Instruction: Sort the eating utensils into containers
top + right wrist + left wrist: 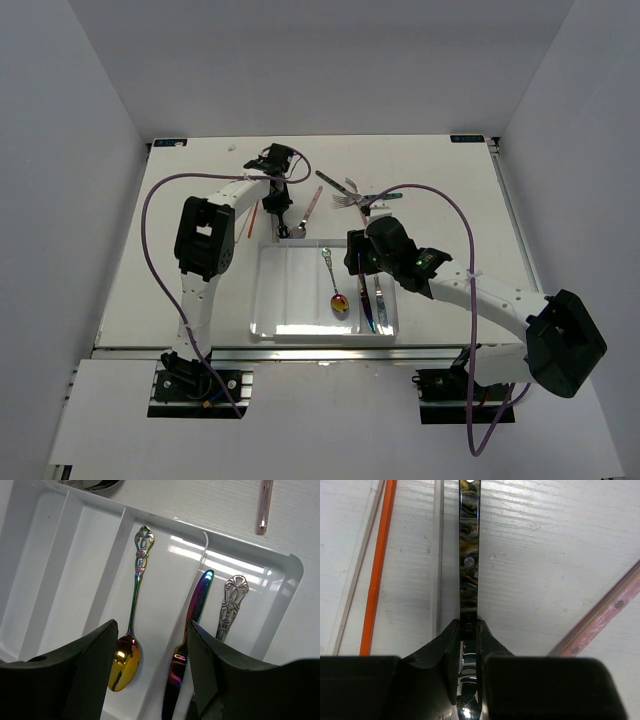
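Well, the left jaws are shut tight on a dark marbled handle [469, 560], fingers [445, 647] pinching it from both sides w/ no gap, out over the worktop [545, 555] just beyond the far edge of the tray [256, 292]. Can't tell if the piece rests on the surface or is lifted. The handle runs straight away from the grip; an orange chopstick [379, 565] lies beside it on one side, not touching, & a pink-handled utensil [605, 611] slants off on the other. The right jaws hang over the tray, spread wide, fingers [92, 652] well apart & nothing btwn them. Under them an iridescent spoon [134, 605] w/ a gold bowl lies in one compartment; a rainbow knife [196, 605] sits hard by the thin divider next to it, & a silver ornate handle [230, 605] lies just beside that in the end compartment. A few forks [352, 192] lie on the worktop past the tray
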{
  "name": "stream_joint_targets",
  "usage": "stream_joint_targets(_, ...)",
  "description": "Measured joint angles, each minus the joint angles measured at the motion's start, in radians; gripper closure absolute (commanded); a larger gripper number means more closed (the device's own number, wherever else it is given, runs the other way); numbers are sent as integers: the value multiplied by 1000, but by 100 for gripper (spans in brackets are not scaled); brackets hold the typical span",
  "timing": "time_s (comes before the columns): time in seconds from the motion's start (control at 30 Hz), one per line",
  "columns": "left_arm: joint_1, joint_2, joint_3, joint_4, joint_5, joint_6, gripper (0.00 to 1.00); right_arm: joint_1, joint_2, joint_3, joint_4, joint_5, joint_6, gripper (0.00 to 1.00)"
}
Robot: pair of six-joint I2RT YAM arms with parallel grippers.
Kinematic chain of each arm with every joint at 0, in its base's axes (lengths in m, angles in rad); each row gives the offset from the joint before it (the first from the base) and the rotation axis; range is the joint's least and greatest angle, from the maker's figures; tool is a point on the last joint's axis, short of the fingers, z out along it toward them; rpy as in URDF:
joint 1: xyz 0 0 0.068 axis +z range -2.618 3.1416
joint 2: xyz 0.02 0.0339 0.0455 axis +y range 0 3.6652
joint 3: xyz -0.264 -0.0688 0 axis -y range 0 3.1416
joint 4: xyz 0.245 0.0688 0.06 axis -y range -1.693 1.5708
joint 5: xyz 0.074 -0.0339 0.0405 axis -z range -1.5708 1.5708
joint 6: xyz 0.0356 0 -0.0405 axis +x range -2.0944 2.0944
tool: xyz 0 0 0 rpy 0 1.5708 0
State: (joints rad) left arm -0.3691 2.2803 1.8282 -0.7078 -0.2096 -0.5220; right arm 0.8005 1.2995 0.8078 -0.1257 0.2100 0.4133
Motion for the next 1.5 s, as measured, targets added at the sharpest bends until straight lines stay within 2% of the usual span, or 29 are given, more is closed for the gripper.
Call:
stream_joint_targets(0.1,0,3,6,-2,0,6,100,0,0,0,0,0,0,38)
stream_joint_targets(0.4,-6,-23,-22,36,13,26,100,-10,0,0,1,-3,1,39)
stream_joint_targets(0.8,-37,-449,-234,310,0,4,100,-33,-13,-7,10,-4,2,40)
stream_joint_targets(0.9,-47,-506,-282,351,5,-26,100,-40,-32,-15,16,-4,2,37)
stream_joint_targets(0.93,-55,-517,-299,355,7,-41,100,-45,-43,-20,16,-3,4,34)
stream_joint_targets(1.03,-113,-537,-365,358,-9,-92,100,-68,-89,-24,11,1,8,26)
stream_joint_targets(1.13,-217,-558,-460,367,-38,-149,100,-95,-167,-24,-1,24,11,19)
stream_joint_targets(1.3,-402,-621,-642,395,-58,-255,100,-131,-271,-24,-28,70,2,15)
stream_joint_targets(1.5,-488,-663,-730,423,-94,-347,100,-153,-322,-24,-62,98,-3,14)
